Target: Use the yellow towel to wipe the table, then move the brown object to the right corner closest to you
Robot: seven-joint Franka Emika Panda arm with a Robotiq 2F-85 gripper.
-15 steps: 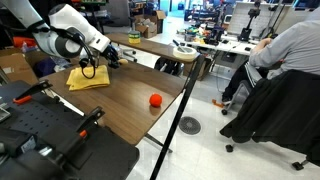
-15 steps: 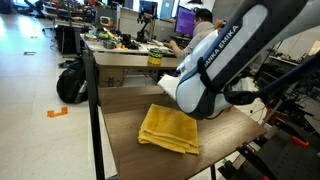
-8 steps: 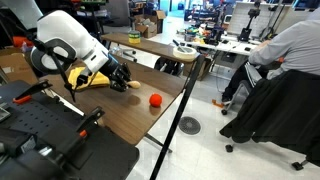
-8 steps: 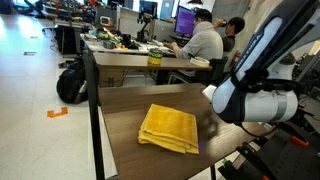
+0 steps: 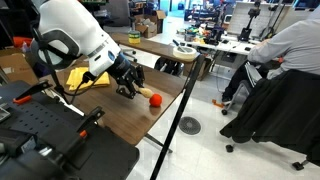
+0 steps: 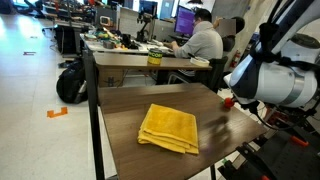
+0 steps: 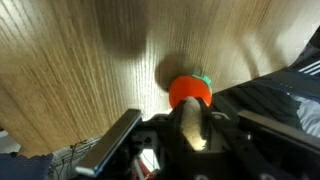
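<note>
A small orange-red round object with a green tip (image 5: 155, 100) lies on the wooden table (image 5: 115, 118) near its edge; it also shows in the wrist view (image 7: 188, 91) and as a red spot in an exterior view (image 6: 228, 100). My gripper (image 5: 136, 91) hovers just beside it, tips pointing at it. In the wrist view the gripper (image 7: 190, 125) is blurred, with a pale object held in the jaws, reaching to the round one. The yellow towel (image 5: 83, 78) (image 6: 168, 128) lies folded on the table behind the arm, free of the gripper.
A black stanchion post (image 5: 178, 108) stands at the table's edge by the object. A seated person (image 5: 285, 50) on a chair is across the aisle. Black equipment (image 5: 50, 140) fills the near foreground. A cluttered desk (image 6: 130, 45) stands behind the table.
The arm has left the yellow towel and swung across the table to the orange-red object. The towel stays where it was.
</note>
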